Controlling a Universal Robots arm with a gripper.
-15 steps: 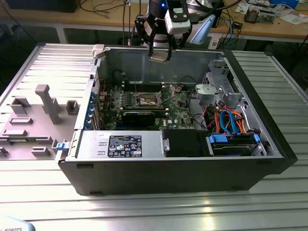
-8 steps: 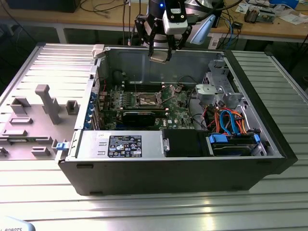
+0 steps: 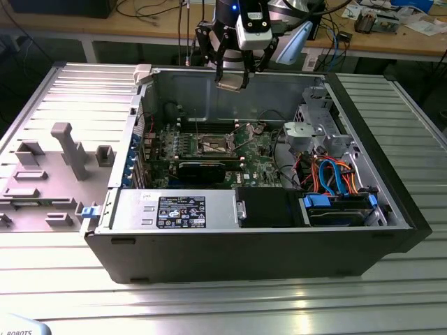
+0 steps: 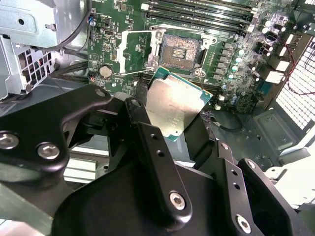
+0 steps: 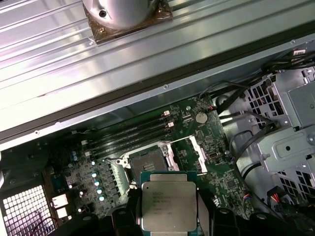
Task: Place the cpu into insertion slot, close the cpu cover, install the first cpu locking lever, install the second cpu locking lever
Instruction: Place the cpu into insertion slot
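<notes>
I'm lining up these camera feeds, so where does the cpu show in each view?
Exterior view: the cpu hangs in the gripper above the case's far wall.
Second wrist view: the cpu sits tilted, just beside the insertion slot.
First wrist view: the cpu faces the camera, beside the insertion slot.
Shared landmark: the insertion slot, empty, its cpu cover swung open.

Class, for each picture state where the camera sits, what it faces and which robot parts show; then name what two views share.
Exterior view: off the arm, looking down into the open computer case; the gripper holds the cpu above it.
First wrist view: on the arm, facing the green board; black fingers flank the cpu.
Second wrist view: on the arm, facing the insertion slot; black gripper links in front.
Shared: both wrist views show the cpu held clear of the empty insertion slot, the cpu cover open.
</notes>
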